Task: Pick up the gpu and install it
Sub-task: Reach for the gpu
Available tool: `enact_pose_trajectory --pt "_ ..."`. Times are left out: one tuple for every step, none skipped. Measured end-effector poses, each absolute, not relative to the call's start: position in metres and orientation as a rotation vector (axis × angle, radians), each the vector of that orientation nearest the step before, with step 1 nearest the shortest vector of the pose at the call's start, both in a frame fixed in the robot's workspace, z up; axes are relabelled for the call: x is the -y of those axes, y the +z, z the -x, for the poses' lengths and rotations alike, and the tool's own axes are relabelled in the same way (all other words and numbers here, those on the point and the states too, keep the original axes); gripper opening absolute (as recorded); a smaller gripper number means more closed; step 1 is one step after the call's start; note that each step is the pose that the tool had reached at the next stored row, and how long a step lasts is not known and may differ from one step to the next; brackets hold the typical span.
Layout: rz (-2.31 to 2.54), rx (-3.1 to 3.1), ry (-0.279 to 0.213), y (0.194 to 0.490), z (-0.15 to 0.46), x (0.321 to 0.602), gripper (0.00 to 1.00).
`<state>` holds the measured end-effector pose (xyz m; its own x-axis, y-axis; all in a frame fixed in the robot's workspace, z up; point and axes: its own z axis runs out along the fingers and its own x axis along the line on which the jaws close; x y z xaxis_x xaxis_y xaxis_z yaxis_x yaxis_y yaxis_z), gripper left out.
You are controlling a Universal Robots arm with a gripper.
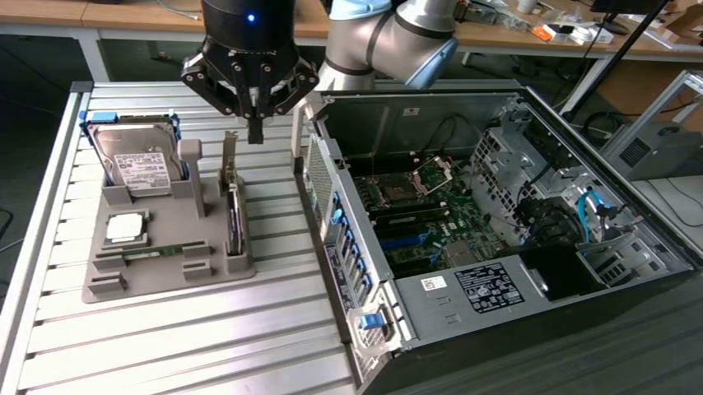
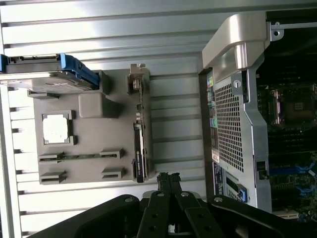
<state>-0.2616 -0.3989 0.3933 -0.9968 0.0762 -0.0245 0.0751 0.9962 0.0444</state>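
Tool [image 1: 255, 132] fingers pressed together, holding nothing; hangs near the bracket end of the gpu [image 1: 233, 210]. The gpu stands on edge in the grey holder [image 1: 165, 284] on the counter [image 1: 187, 350], beside the open computer case [image 1: 363, 271]. Judgement: light, stiff, thin board; components fragile; pinch the upper edge near the metal bracket, not the faces.

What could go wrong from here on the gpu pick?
1. The gripper is shut above the gpu, which stands on edge in the gray holder; descending like this would likely ram the card's top edge instead of straddling it.
2. It looks offset from the card toward the computer case, so a grasp could land off-centre and tilt the card.
3. The case wall stands close beside the holder; the wide gripper body may clip it.
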Motion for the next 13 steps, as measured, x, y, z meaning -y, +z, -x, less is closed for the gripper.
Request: enact_pose_trajectory --pt "-0.118 -3.113 0.068 0.393 0.262 0.399 0.11" --pt "-0.118 -3.112 0.068 0.393 0.263 0.399 0.11" --pt "-0.118 -3.113 0.068 0.393 0.264 0.399 0.11" --pt "-0.118 -3.112 0.068 0.393 0.265 0.399 0.11" --pt "-0.118 -3.113 0.068 0.393 0.266 0.399 0.11" --pt "-0.118 -3.112 0.068 0.393 0.268 0.399 0.11" --pt "-0.118 -3.112 0.068 0.393 0.269 0.399 0.11" --pt "-0.118 -3.113 0.068 0.393 0.270 0.399 0.11" --pt "-0.118 -3.112 0.068 0.393 0.271 0.399 0.11" --pt "-0.118 -3.112 0.068 0.393 0.272 0.399 0.11" --pt "-0.118 -3.112 0.068 0.393 0.273 0.399 0.11" --pt "-0.118 -3.112 0.068 0.393 0.274 0.399 0.11" --pt "-0.118 -3.112 0.068 0.393 0.275 0.399 0.11"
